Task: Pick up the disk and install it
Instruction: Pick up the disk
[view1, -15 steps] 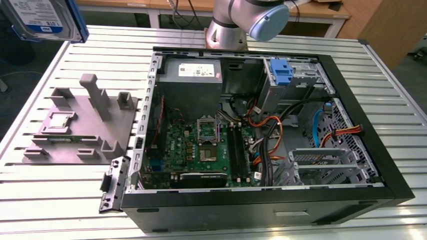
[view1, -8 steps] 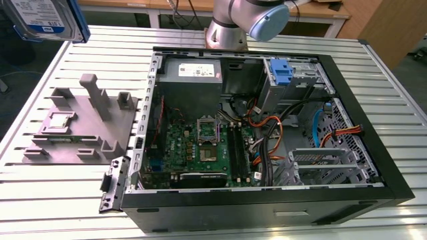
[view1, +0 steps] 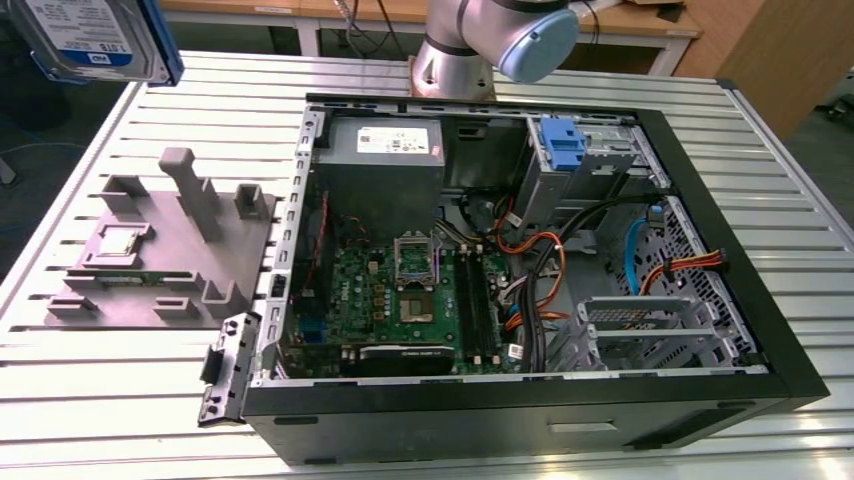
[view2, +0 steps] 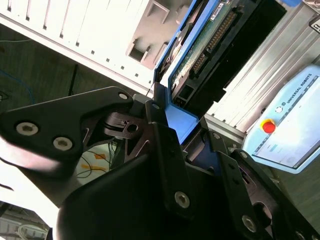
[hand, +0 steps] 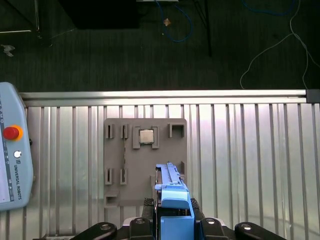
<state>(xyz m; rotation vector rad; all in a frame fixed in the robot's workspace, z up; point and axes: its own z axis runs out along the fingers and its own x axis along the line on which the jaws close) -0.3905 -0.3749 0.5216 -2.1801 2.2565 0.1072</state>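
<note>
One slatted metal table (view1: 107, 420) carries the whole setup. The biggest thing on it is the open computer case (view1: 534, 412): side panel off, mainboard and cables exposed, a blue bracket (view1: 563, 150) fixed in the upper drive bay. The arm (view1: 461, 45) rises just behind the case. A grey fixture block (view1: 147, 260) lies flat just beside the case, on the exterior view's left. A teach pendant (hand: 11, 160) rests at the table edge.

The disk (view1: 94, 40) is in the air at the exterior view's upper left, off the table and well apart from the case. It is not installed yet. The gripper (hand: 173, 219) is clamped on it, with black fingers (hand: 144, 222) pressed against either side of the blue carrier.

Handling, as a judgement:
- The disk is stiff and dense for its size.
- The metal faces are smooth, so they likely slip.
- The plastic carrier probably gives a little under pressure.
- It is shock-sensitive, so no knocks against the bay walls.
- The best hold is across the carrier's long edges, clear of the circuit board and the connector end, and the present grip looks about like that.

Each view adds something different:
- The exterior view gives the case, its bays and the gap between them and the disk.
- The first wrist view looks straight down, showing the disk hanging over the fixture block's near edge.
- The second wrist view gives the disk's (view2: 200, 55) underside, with the green board, the connector row and the carrier's blue lip at the fingers.
</note>
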